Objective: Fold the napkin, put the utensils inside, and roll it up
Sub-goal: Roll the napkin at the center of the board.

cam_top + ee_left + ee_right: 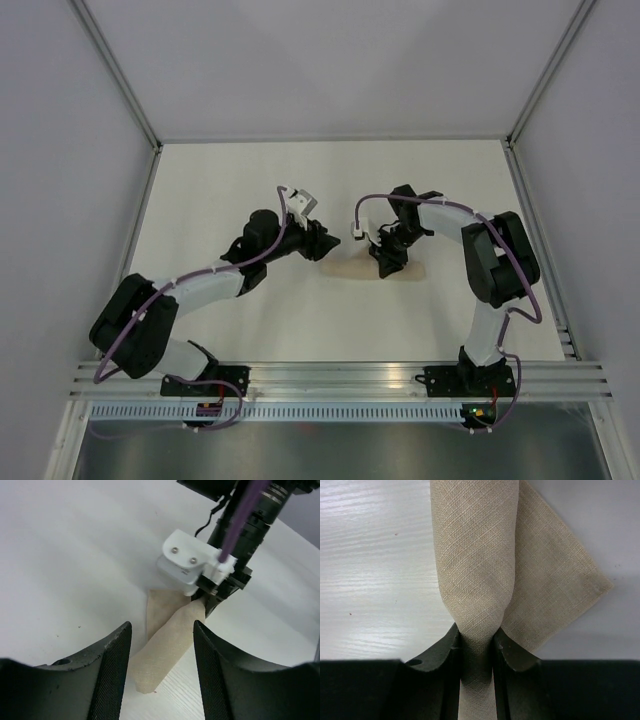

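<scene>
Rolled napkin [475,555] pinched in right gripper [477,642], mid table [220,180]. Left gripper [162,652] wide, empty, just beside. Risk: unrolling if tugged with only 1 end gripped; knife unseen, could slip out.

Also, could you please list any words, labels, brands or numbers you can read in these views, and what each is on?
None can be read in any view. The napkin is plain cloth, and the white camera housing on the right wrist shows only two screws; any finer marking is too small to tell.
</scene>
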Controlling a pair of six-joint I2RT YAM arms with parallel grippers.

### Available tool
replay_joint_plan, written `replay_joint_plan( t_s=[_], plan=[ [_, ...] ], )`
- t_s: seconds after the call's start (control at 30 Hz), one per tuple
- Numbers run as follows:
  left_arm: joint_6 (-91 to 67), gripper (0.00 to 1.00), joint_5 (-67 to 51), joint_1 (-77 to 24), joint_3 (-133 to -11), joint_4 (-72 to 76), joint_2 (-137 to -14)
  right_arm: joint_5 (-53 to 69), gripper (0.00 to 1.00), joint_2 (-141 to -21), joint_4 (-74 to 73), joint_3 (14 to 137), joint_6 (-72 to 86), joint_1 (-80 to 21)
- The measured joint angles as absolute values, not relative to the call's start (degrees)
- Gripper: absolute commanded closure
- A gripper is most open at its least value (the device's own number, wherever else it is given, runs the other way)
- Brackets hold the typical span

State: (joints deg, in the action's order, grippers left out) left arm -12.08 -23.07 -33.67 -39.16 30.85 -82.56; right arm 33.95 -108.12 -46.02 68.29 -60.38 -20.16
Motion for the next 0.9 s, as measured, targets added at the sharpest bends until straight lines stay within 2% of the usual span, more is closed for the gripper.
replay_joint_plan(
  t_s=[0.13, 0.17, 0.37, 0.63, 0.7, 0.73, 0.9],
  plan=[
    [-4.14, 0.41, -12.78, -41.52, -37.23, 31.90, -80.95, 36.49, 0.94, -112.44, -51.86, 73.45, -61.08, -18.94],
    [-1.96, 0.36, -10.66, -43.42, -37.19, 31.83, -80.97, 36.95, 0.93, -113.25, -52.86, 74.35, -61.14, -18.74],
    [11.38, 0.36, -0.34, -52.77, -40.64, 29.08, -85.71, 38.00, 0.94, -116.07, -56.71, 77.76, -61.36, -18.24],
    [27.70, 0.36, 5.89, -60.64, -47.59, 23.92, -97.10, 38.50, 0.94, -118.54, -60.03, 80.75, -61.36, -17.98],
    [30.76, 0.35, 6.39, -61.34, -48.62, 22.90, -99.37, 38.68, 0.93, -119.20, -60.86, 81.56, -61.34, -17.91],
    [32.18, 0.28, 6.55, -61.54, -49.10, 22.37, -100.42, 38.79, 0.93, -119.48, -61.23, 81.89, -61.34, -17.85],
    [37.28, 0.29, 7.01, -61.58, -52.45, 19.79, -104.88, 39.05, 0.94, -120.25, -62.26, 82.72, -61.32, -17.76]
  ],
)
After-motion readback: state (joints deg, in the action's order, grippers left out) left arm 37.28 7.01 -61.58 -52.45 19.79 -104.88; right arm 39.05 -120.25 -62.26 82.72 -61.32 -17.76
